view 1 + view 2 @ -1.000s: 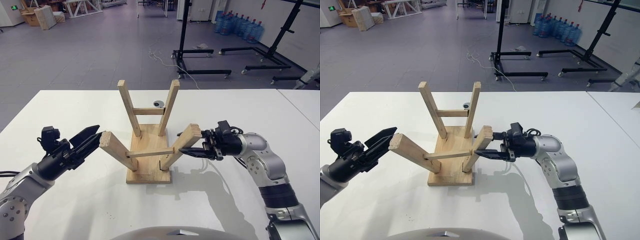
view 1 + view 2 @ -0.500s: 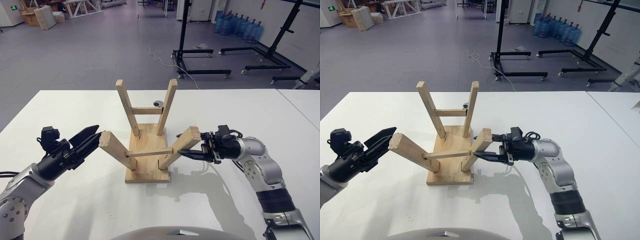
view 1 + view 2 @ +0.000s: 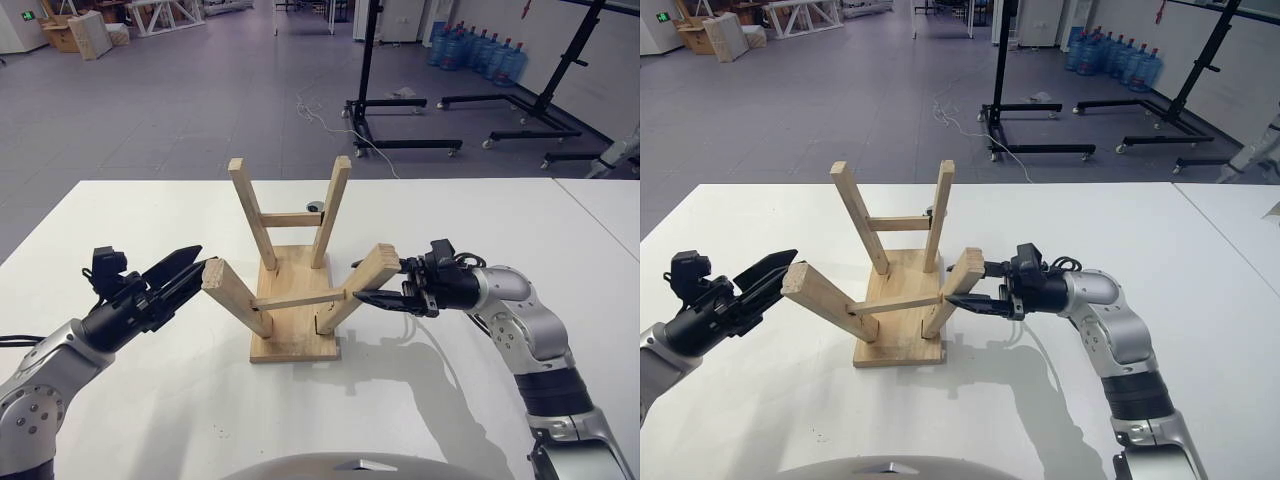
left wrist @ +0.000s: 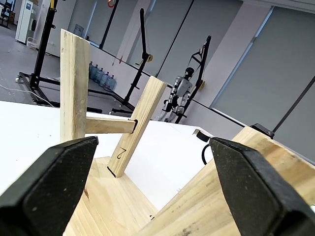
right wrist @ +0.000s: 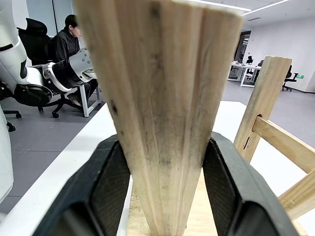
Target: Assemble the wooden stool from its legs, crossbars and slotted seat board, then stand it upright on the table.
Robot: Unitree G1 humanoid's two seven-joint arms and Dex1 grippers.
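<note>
The wooden stool lies upside down on the white table (image 3: 130,215), its seat board (image 3: 295,345) flat. The two far legs (image 3: 250,215) stand upright, joined by a crossbar (image 3: 292,219). The two near legs splay outward, linked by a thin crossbar (image 3: 298,298). My right gripper (image 3: 372,282) is shut on the near-right leg (image 3: 352,292); in the right wrist view its fingers (image 5: 113,187) press both sides of the wood. My left gripper (image 3: 198,262) is open at the upper end of the near-left leg (image 3: 235,297), which touches one finger (image 4: 246,187).
A small dark round object (image 3: 318,207) lies on the table behind the stool. Black metal stands (image 3: 400,110) and water bottles (image 3: 480,45) are on the floor beyond the far edge. Another white table (image 3: 610,200) adjoins at the right.
My right gripper has moved slightly with the near-right leg, and the whole stool has shifted a little to the left. My left gripper has moved slightly, staying open.
</note>
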